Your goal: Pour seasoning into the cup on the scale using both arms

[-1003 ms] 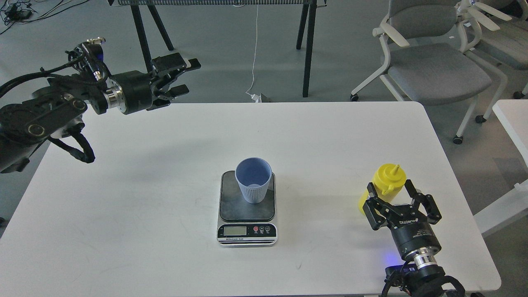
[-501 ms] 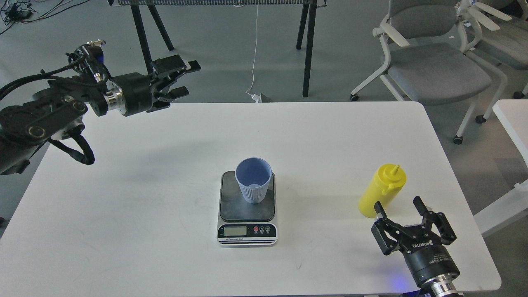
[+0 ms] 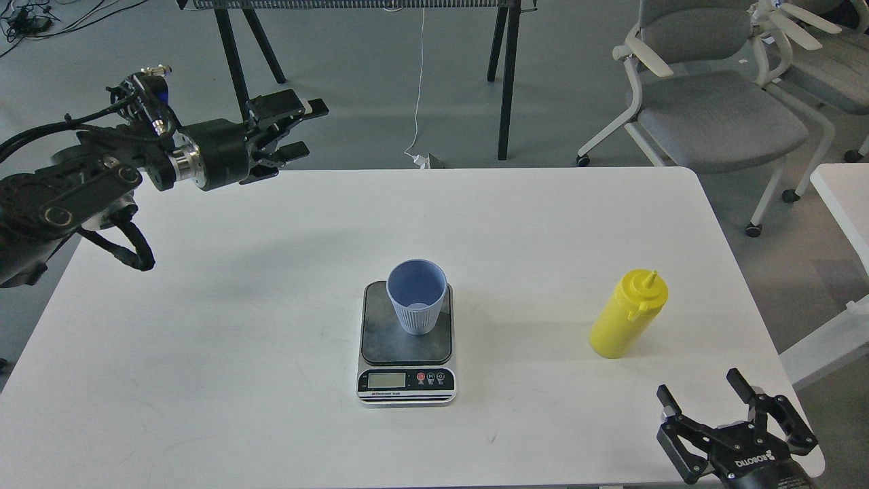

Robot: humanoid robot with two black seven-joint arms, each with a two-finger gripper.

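The yellow seasoning bottle [image 3: 626, 314] stands upright on the right side of the white table [image 3: 271, 285], with nothing holding it. The light blue-grey ribbed cup [image 3: 417, 296] stands upright on the dark platform of the scale [image 3: 406, 350] at the table's middle. My right gripper [image 3: 702, 392] is open and empty at the front right corner, well below the bottle. My left gripper [image 3: 305, 127] is open and empty, held above the table's far left edge, far from the cup.
Grey office chairs [image 3: 713, 109] stand behind the table at the right. Black stand legs [image 3: 506, 81] and a white cable [image 3: 417, 88] are on the floor behind. Another white table edge [image 3: 842, 197] shows at the far right.
My right gripper has drawn back from around the bottle toward the front right corner, staying open and leaving the bottle standing. The left arm has barely shifted.
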